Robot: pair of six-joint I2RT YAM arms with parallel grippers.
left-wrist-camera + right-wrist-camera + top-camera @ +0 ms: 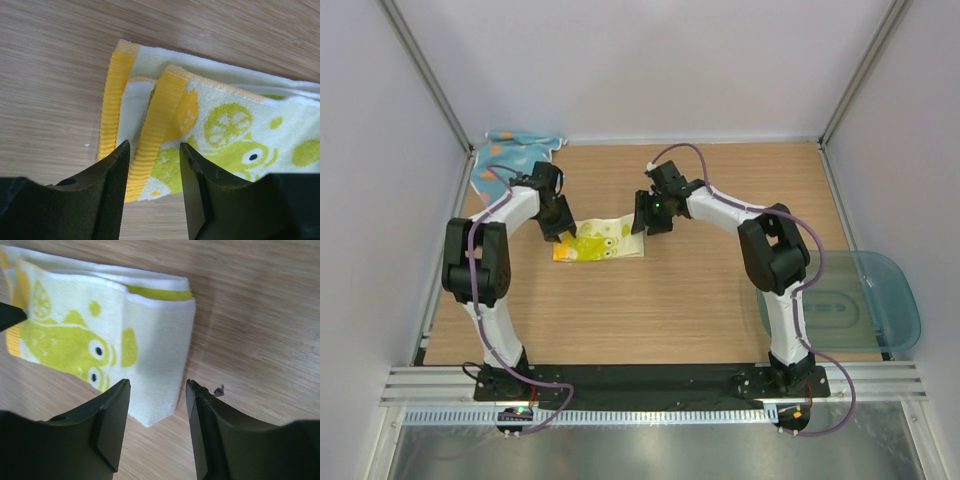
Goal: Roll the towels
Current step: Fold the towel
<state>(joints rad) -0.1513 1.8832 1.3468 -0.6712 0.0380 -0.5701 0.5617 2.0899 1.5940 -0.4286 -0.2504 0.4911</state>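
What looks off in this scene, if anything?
Two things. The yellow towel at the middle of the table is folded unevenly: its orange-edged layers sit staggered, not stacked. The blue towel lies crumpled in the far left corner, not laid flat. Nothing looks spilled or torn.

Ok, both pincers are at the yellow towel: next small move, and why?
Probably close the left pincer on the orange hem. Its jaws are open astride that top-layer edge of the folded yellow towel, so a pinch there could start the roll; the right pincer sits open at the far end.
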